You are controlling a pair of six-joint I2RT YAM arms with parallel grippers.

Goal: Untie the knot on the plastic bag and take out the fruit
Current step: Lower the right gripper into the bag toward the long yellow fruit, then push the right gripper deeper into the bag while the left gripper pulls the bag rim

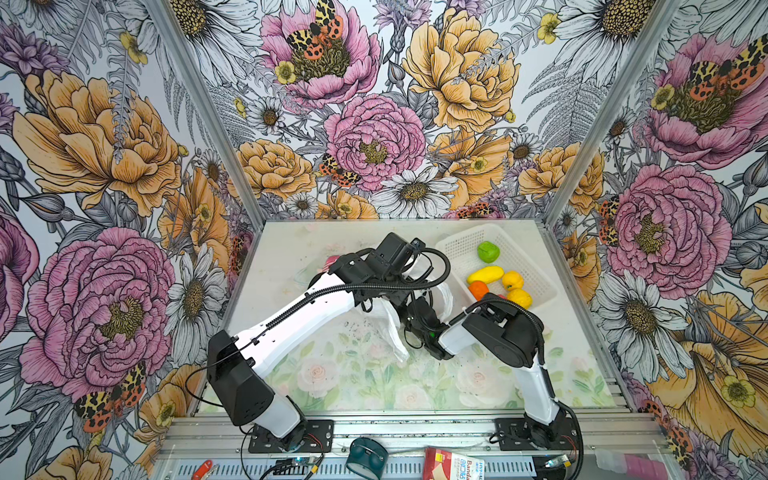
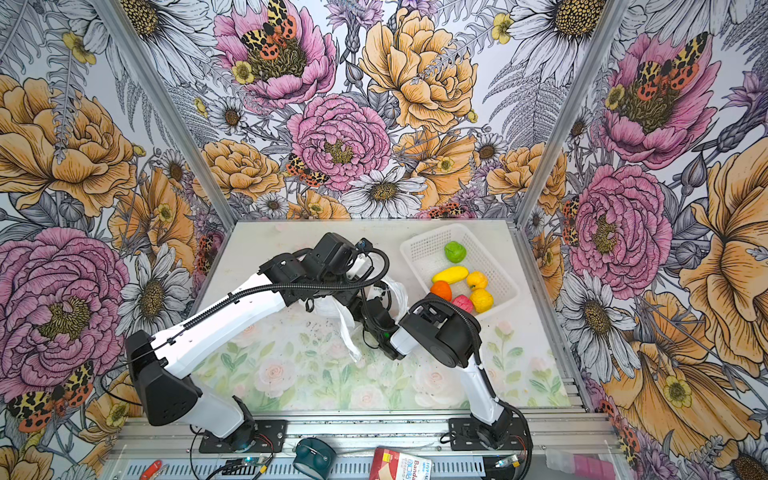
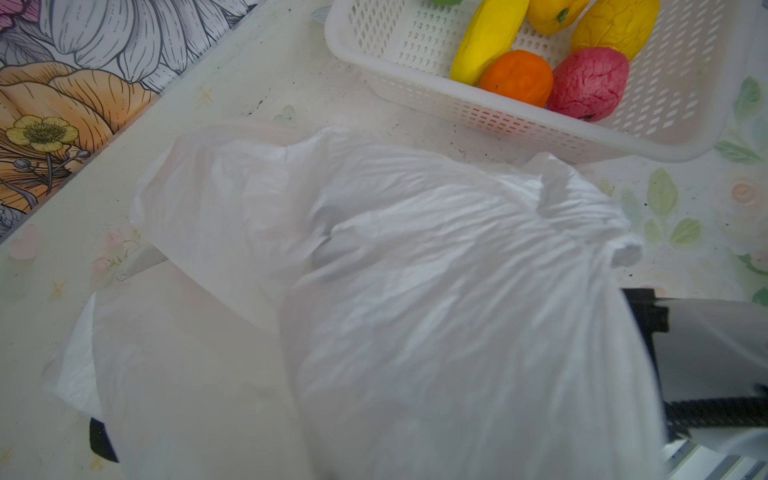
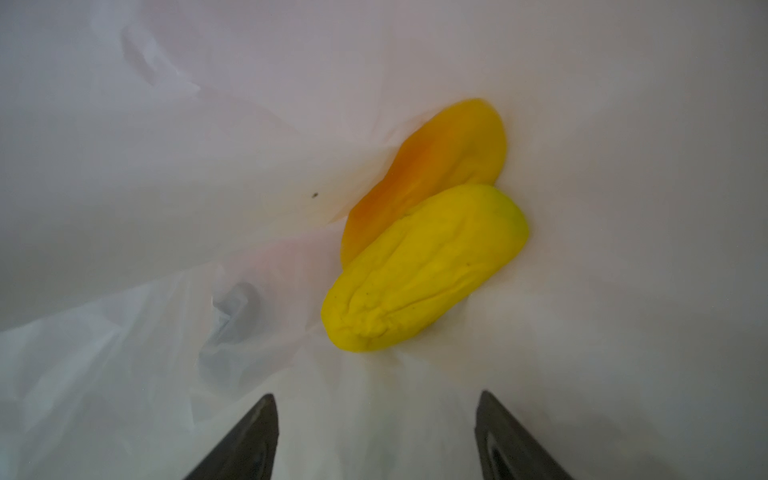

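Right end effector open and empty, inside thin translucent white plastic bag, elongated yellow fruit just ahead, left end effector closed, hidden by bag film.

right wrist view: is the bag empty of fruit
No, a yellow fruit and an orange-yellow fruit lie touching inside the plastic bag, ahead of the open right gripper.
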